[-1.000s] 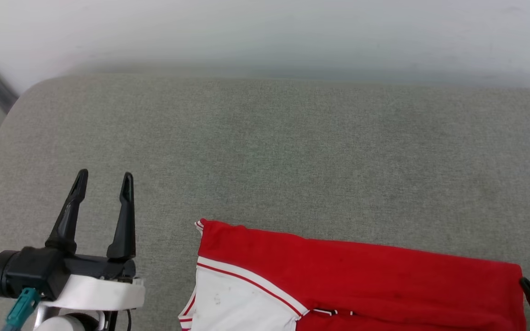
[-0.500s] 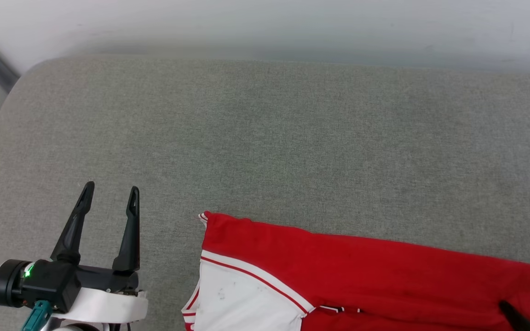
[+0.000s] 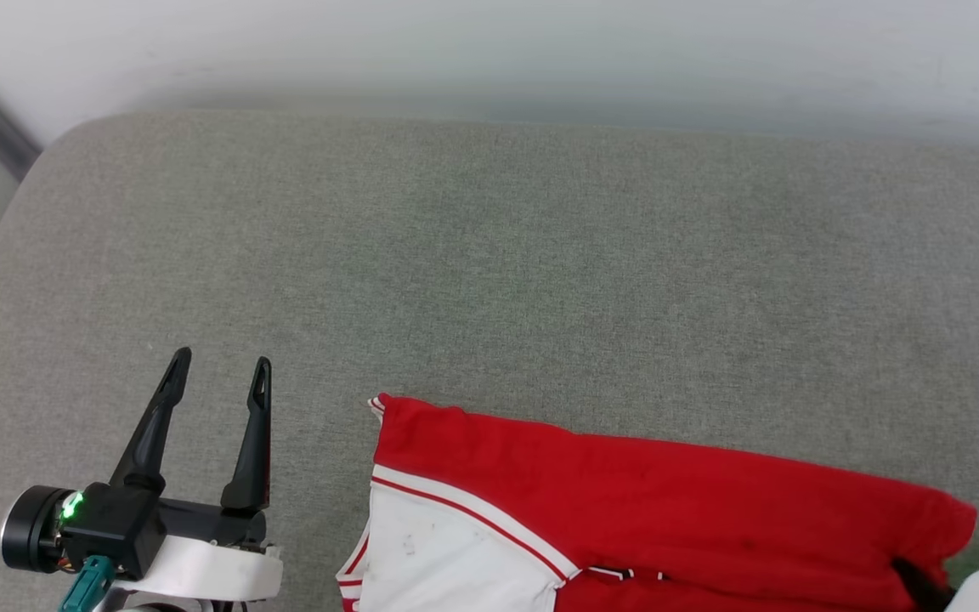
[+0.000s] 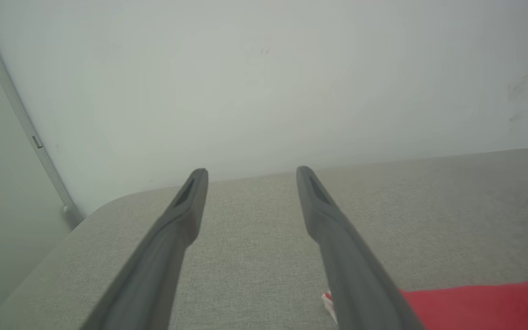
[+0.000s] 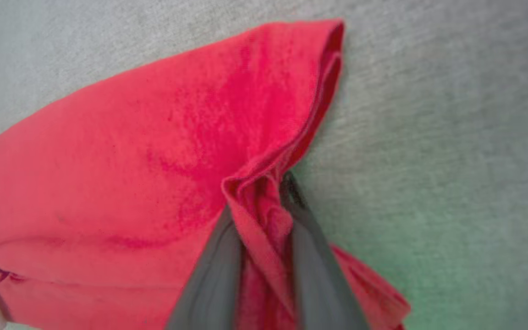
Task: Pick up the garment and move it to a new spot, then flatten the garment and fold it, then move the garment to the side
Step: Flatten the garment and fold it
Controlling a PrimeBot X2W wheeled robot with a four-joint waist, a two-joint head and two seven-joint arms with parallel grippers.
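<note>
One garment (image 3: 668, 510) lay on the grey cushion (image 3: 489, 255), in the 5 o'clock sector of the head view. It was folded into a long red band, with one white sleeve (image 3: 447, 552) showing at its 9 o'clock end.

My right gripper (image 5: 259, 201) was at the band's 3 o'clock end. Its two fingers were closed almost together on a bunched ridge of red cloth at the edge. My left gripper (image 3: 222, 359) hung at 8 o'clock in the head view, fingers spread wide and holding nothing. It was near the sleeve end but apart from it.

Risks, as I judged them:
1. The pinch took only a narrow ridge of cloth. A quick pull could let it slip out.
2. Only one end was held. Dragging from there could skew the band or open the fold against the rough cushion.
3. The cloth gathered between the fingers could leave a crumpled corner on release.

Count: one garment, one sleeve in sight, one cushion, two grippers, four fingers.
</note>
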